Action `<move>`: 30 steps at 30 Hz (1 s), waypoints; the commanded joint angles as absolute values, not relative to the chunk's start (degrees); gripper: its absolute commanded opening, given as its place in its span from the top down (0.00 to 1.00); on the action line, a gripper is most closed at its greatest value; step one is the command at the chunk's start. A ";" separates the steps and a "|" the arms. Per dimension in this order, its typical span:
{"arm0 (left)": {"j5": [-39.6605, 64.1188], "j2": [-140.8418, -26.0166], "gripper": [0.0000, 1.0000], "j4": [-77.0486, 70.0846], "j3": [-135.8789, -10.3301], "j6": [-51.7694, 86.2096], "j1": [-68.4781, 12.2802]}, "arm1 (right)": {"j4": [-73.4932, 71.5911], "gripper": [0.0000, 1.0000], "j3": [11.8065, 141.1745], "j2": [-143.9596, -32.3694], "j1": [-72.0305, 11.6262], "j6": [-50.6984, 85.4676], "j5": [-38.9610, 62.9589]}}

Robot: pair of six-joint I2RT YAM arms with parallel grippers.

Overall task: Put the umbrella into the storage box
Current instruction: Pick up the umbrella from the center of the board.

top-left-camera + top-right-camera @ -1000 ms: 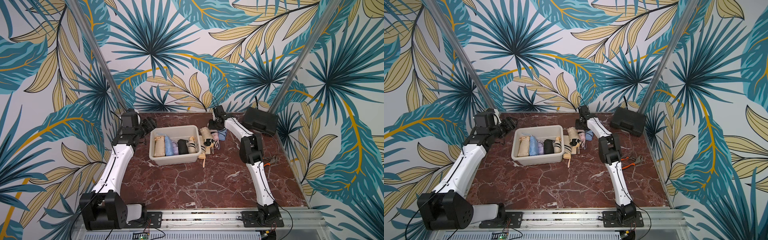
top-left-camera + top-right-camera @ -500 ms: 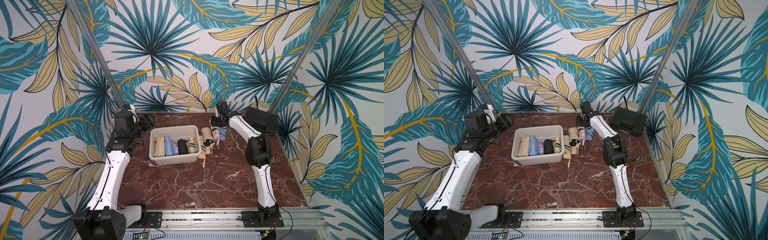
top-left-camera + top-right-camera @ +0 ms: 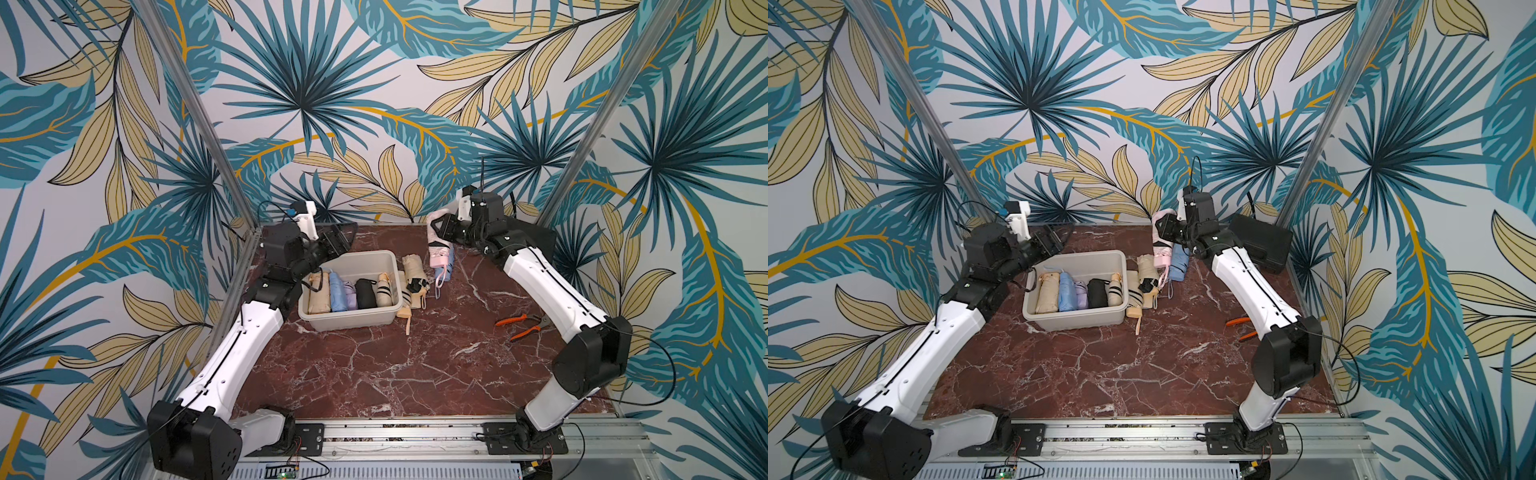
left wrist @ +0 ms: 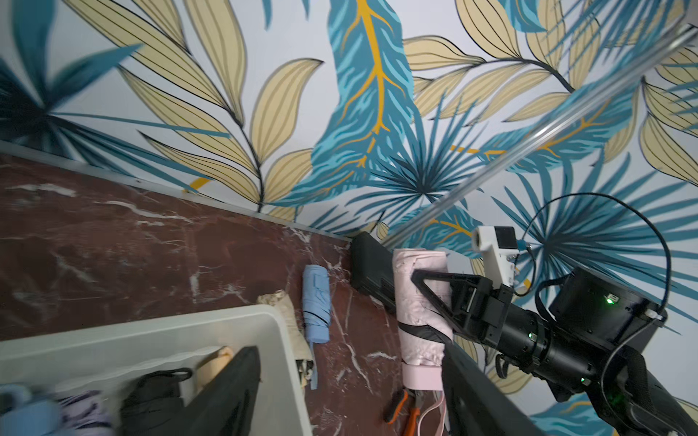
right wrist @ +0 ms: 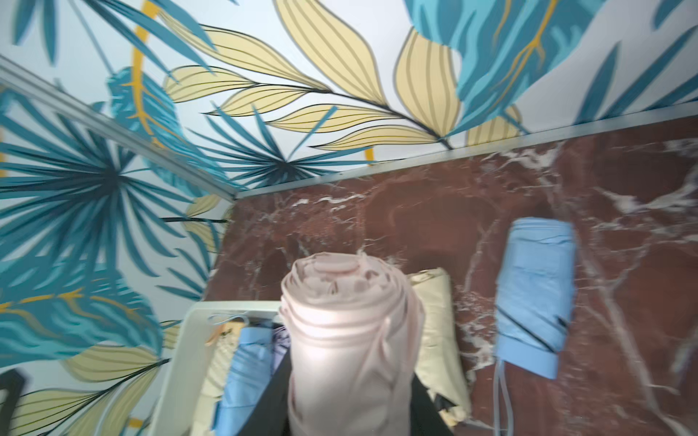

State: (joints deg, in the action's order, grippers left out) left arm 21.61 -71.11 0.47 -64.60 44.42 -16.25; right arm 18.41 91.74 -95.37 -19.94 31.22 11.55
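Right pincer (image 3: 441,232) clenched on pink umbrella (image 3: 440,254), at 2 o'clock of storage box (image 3: 353,323). Left pincer (image 3: 338,239) released, empty, at box's 11 o'clock.

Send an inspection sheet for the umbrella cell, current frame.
Surface: marble table, no spills seen.
Job's things: storage box holds five folded umbrellas; pink umbrella held off the table; beige umbrella, blue umbrella and striped umbrella lie beside the box, right arm's side.
Clutter: orange pliers near the right arm; black case at the back corner.
Hands: right hand shut on the pink umbrella; left hand open, empty, near the box's far left corner.
Cables: black cable loops at the right wrist.
Surroundings: leaf-print walls, metal posts.
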 commanded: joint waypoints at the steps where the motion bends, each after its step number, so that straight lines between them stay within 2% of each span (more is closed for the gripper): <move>1: 23.78 -72.30 0.18 -9.56 -63.57 46.98 -21.77 | 6.55 0.73 88.39 -91.79 -22.55 39.20 19.10; 6: 29.15 -73.74 0.11 -19.13 -59.02 52.66 -24.54 | -5.57 0.73 84.66 -89.49 -25.90 44.61 26.47; 17: 35.94 -73.74 0.11 -21.65 -55.58 56.59 -24.56 | -19.30 0.73 82.29 -89.84 -28.88 52.14 30.40; 19: 37.94 -75.17 0.16 -24.50 -55.59 58.72 -24.59 | -20.53 0.73 82.44 -90.47 -29.42 52.88 30.50; 22: 38.41 -75.95 0.29 -30.18 -54.61 61.57 -24.60 | -20.91 0.73 82.62 -91.05 -30.05 53.08 30.18; 24: 37.81 -75.85 0.39 -31.22 -54.36 61.75 -24.61 | -21.35 0.74 82.19 -91.23 -30.31 53.16 29.60; 30: 38.71 -76.03 0.58 -32.67 -54.30 61.71 -24.37 | -20.93 0.74 81.17 -91.43 -30.83 51.88 29.05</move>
State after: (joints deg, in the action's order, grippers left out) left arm 37.82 -75.66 -28.86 -55.05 61.32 -24.64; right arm -16.62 82.11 -91.61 -30.20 51.90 28.93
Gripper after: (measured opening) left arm 0.440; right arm 0.338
